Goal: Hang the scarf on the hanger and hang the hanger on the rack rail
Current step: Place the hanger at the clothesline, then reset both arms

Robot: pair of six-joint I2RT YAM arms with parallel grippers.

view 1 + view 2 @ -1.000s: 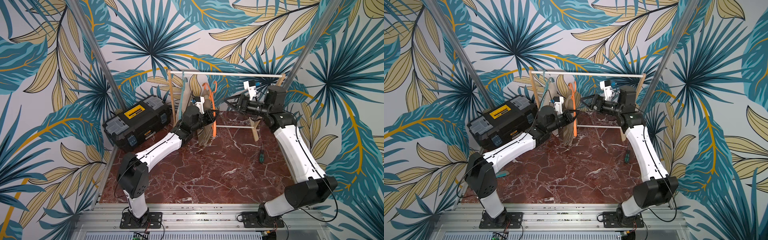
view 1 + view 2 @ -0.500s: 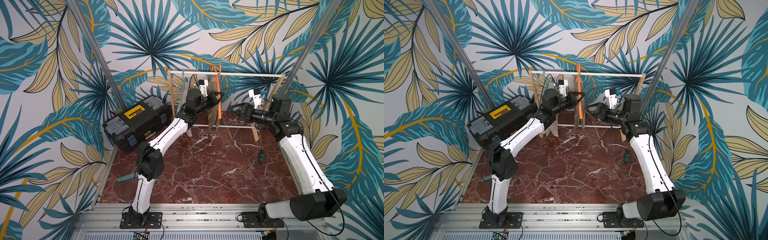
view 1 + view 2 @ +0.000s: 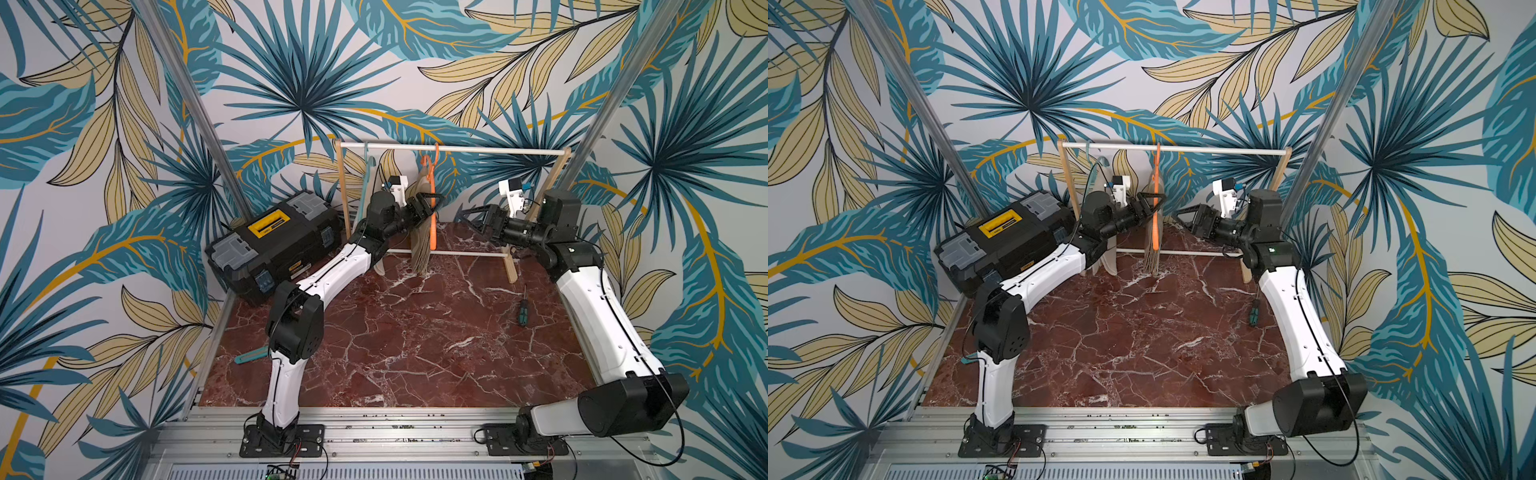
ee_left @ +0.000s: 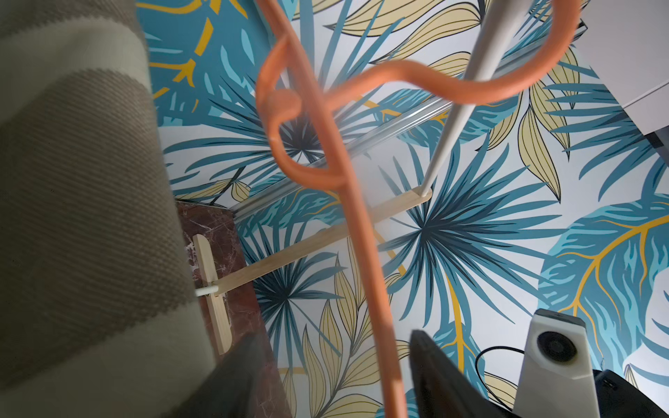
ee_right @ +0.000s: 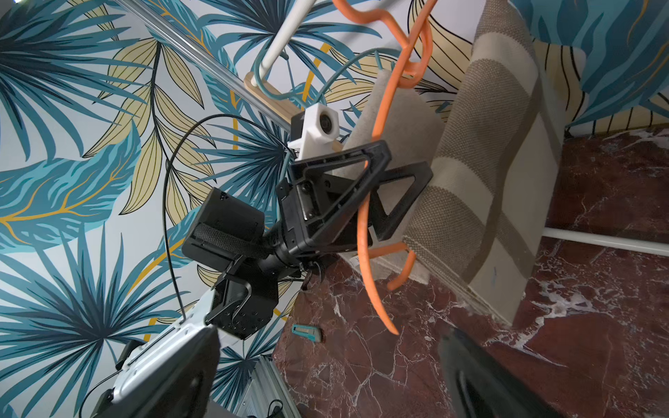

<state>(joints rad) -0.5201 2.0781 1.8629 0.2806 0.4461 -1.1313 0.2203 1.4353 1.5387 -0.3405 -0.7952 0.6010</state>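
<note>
An orange hanger (image 3: pixel 433 195) (image 3: pixel 1155 216) hangs by its hook from the white rod (image 3: pixel 478 148) of a wooden rack. A beige striped scarf (image 3: pixel 420 249) (image 5: pixel 488 181) is draped over it, and the ends hang above the table. My left gripper (image 3: pixel 430 203) (image 4: pixel 333 338) is open. The hanger's orange bar (image 4: pixel 356 231) runs between its jaws with a gap on each side. The scarf (image 4: pixel 72 181) fills one side of the left wrist view. My right gripper (image 3: pixel 469 216) (image 5: pixel 327 340) stands open and empty to the right of the hanger, apart from it.
A black and yellow toolbox (image 3: pixel 274 241) sits at the back left. A teal hanger (image 3: pixel 365 174) hangs at the rack's left end. A screwdriver (image 3: pixel 521 309) lies by the right arm. A teal utility knife (image 3: pixel 251 355) lies at the table's left edge.
My left gripper lifted the hanger with the scarf up to the rod, hooked it on, then opened and let go. My right gripper drew back to the right.
</note>
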